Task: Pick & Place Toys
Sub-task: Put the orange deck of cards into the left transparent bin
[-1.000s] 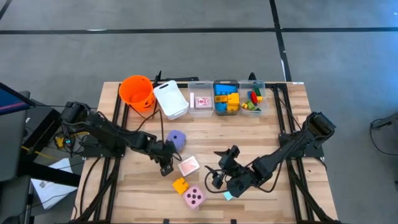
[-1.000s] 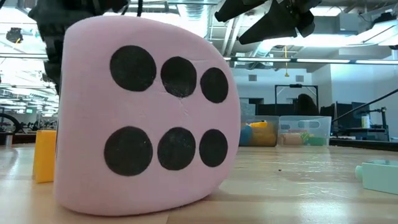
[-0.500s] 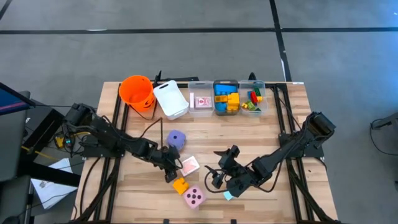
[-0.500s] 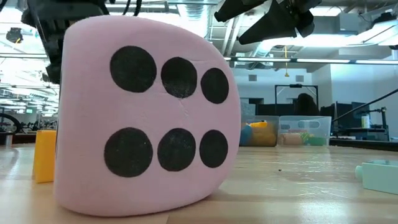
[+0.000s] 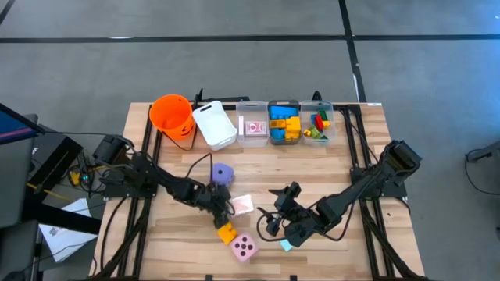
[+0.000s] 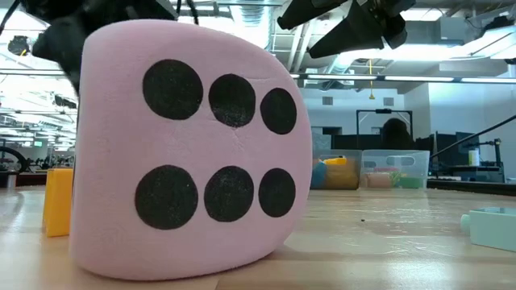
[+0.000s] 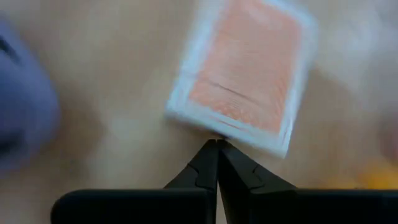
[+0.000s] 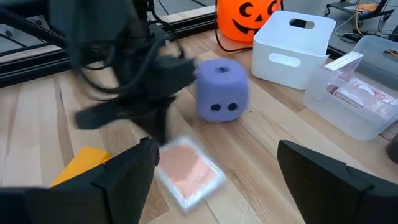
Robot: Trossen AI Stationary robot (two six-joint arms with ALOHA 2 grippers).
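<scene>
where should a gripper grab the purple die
Take the purple die across two opposite flat sides, coming straight down from above. It sits square on the table, its top is free, and nothing touches its side faces, though the left gripper and the card lie close by.

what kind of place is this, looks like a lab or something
Most likely a robotics lab or workshop in a big open industrial room. A wooden worktable stands on a bare grey floor, two arms are mounted at its sides, and the low view shows exposed ceiling beams and strip lighting behind sorting bins.
</scene>
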